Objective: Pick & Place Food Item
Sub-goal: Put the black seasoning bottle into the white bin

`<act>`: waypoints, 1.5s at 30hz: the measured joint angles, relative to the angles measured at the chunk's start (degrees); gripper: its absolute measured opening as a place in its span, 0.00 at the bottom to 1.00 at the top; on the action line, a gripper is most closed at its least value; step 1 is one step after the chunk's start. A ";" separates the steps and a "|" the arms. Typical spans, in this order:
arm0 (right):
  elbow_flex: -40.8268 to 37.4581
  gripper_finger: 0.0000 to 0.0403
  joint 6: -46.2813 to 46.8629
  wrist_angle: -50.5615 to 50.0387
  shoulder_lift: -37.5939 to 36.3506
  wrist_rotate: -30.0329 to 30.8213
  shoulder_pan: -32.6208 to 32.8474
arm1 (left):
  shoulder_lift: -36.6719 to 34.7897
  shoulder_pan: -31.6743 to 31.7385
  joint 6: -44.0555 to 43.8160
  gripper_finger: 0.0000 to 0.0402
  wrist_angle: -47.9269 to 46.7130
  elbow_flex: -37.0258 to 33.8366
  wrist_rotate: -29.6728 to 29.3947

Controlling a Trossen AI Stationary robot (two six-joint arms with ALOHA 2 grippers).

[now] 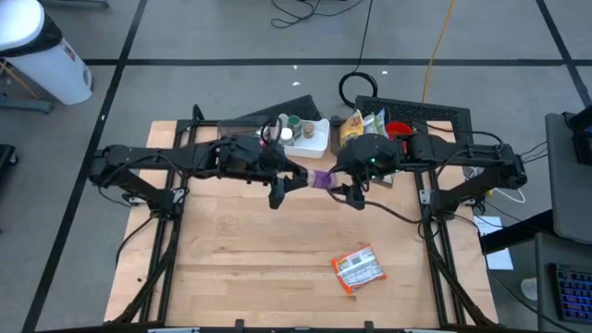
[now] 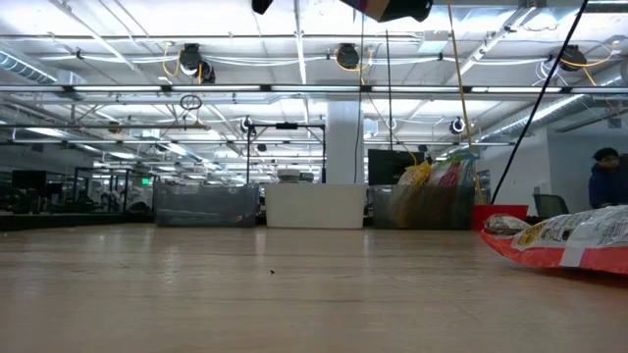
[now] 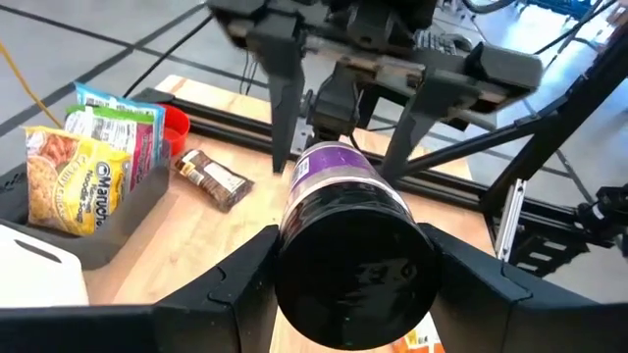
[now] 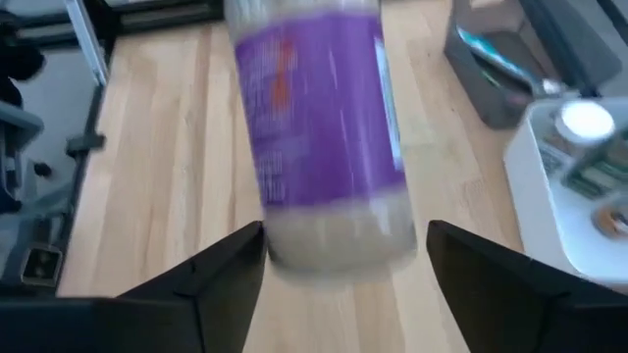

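my left claw [image 1: 277, 192] is up over the middle of the table [image 1: 240, 268], fingers closed round the black-lid end of the jar [image 1: 321, 178], which hangs in the air between my two arms, well clear of the wood. from my left wrist the jar's dark cap [image 3: 353, 275] sits square between my fingers [image 3: 231, 284], touching both, so i've got it there.

moving right: my right claw [image 1: 354, 192] is at the jar's other end, and its fingers [image 4: 211, 279] stand apart from the pale base [image 4: 334, 230] with gaps showing on both sides; wide open, holding nothing, by my reading.

handling-wise: rigid jar, purple label [image 3: 329, 162], smooth sides, probably slick and fairly weighty if full, maybe breakable if glass. i'd judge the ridged lid or the body just below it the safest hold, squeezing across the width, not on the glossy label.

further right, the orange packet [image 1: 357, 269] lies flat on the near table.
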 joint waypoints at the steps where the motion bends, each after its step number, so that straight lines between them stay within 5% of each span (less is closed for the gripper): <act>1: 0.00 0.69 -0.14 -0.97 -0.30 0.04 -0.34 | -0.03 0.56 -0.21 0.53 -0.17 0.00 0.82; 7: 0.00 0.68 -0.09 -7.95 -3.92 0.83 -2.80 | -0.07 5.72 -1.37 0.53 -0.50 0.00 6.76; 12: 0.00 0.66 -0.67 -12.04 -8.71 8.42 -3.31 | -0.04 11.46 0.08 0.53 -3.02 1.71 8.30; 21: -4.62 0.66 -0.69 -6.42 -16.69 15.47 -3.31 | 11.23 19.98 10.50 0.52 -23.10 26.16 8.35; 31: -35.66 0.66 17.58 28.72 -29.51 11.59 -3.20 | 31.05 26.53 15.75 0.52 -44.45 50.70 10.49; 37: -54.49 0.66 30.75 60.64 -33.67 8.77 -3.18 | 37.24 28.69 15.25 0.52 -46.21 52.43 12.44; 45: -73.06 0.66 48.40 91.20 -34.98 9.18 -3.68 | 42.10 29.22 15.10 0.52 -48.87 52.50 10.15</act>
